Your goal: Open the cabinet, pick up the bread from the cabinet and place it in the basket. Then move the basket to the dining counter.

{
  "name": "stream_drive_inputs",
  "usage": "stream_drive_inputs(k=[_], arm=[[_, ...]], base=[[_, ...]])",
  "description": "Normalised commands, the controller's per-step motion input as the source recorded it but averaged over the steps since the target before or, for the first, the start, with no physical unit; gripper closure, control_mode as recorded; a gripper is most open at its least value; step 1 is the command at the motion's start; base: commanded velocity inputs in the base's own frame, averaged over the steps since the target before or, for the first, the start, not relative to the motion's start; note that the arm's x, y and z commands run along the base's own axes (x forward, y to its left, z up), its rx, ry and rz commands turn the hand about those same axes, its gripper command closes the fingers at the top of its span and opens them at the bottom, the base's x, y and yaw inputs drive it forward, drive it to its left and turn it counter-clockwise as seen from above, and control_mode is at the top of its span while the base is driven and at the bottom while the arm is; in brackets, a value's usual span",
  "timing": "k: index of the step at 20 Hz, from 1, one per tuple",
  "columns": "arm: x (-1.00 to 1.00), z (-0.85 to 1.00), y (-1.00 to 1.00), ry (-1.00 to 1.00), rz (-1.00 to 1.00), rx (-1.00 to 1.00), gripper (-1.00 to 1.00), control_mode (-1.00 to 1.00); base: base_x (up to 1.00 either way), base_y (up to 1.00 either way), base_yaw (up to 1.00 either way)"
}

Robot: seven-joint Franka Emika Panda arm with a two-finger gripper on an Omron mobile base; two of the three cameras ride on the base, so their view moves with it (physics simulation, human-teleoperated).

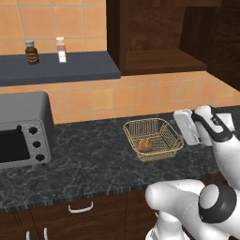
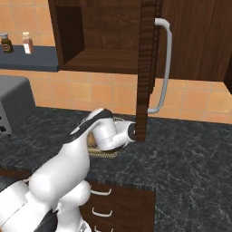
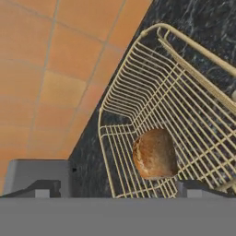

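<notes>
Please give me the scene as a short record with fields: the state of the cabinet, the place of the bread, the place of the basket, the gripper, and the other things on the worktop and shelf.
cabinet: door open, interior shelf bare
cabinet handle: long silver bar on the opened door
bread: lying inside the basket
basket: on the black speckled worktop, below the cabinet
gripper: beside the basket's right side, holding nothing; open
toaster oven: on the worktop, left of the basket
shelf: holds a dark jar and a light shaker
task stage: bread in basket; basket not yet moved
</notes>
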Motion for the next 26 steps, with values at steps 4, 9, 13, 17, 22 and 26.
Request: stream_drive_inputs(k=[4, 9, 13, 17, 22, 26], arm=[[-0.12, -0.01, -0.42, 0.00, 0.11, 0.07, -1.00, -1.00], [-0.15, -0.02, -0.36, 0.00, 0.03, 0.00, -1.00, -1.00], [-0.10, -0.35, -0.22, 0.00, 0.02, -0.05, -1.00, -1.00], [0.00, -0.46, -0.14, 0.06, 0.06, -0.04, -1.00, -1.00], [0.00, -0.23, -0.01, 0.03, 0.02, -0.01, -1.00, -1.00], [0.00, -0.22, 0.00, 0.06, 0.00, -0.02, -1.00, -1.00]], base=[[0.00, 0.00, 0.00], [0.00, 0.00, 0.00], [0.00, 0.00, 0.00], [0.00, 0.00, 0.00], [0.00, 0.00, 0.00], [0.00, 0.00, 0.00]])
